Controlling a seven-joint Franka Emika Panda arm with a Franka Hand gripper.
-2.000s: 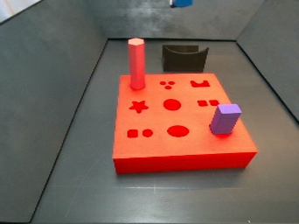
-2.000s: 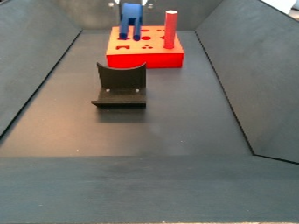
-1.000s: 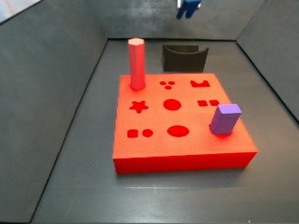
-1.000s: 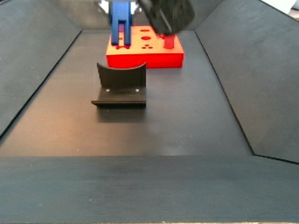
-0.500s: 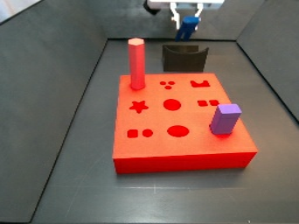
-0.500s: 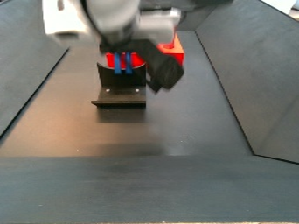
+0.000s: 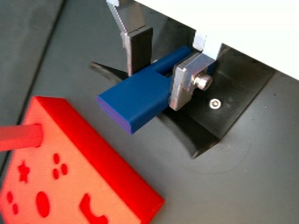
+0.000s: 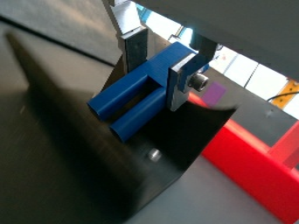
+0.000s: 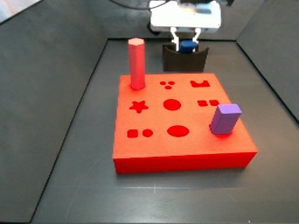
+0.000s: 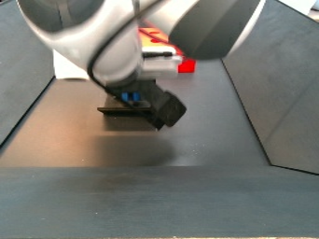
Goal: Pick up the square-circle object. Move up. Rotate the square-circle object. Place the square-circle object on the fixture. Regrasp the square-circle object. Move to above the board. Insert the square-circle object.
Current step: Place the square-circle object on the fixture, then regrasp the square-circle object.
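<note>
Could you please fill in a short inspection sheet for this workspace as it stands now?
Surface: dark floor, bare around the slab.
Job's things: square-circle object clamped over the fixture; board in front of it.
Clutter: tall red post and purple block standing on the board.
Grippers: pincer shut on the square-circle object, down at the fixture.
Cables: a black one along the arm.
Surroundings: dark sloped walls; arm hides much of a side view.

A tall red post (image 9: pixel 136 64) and a purple block (image 9: pixel 225 119) stand upright, well apart
</note>
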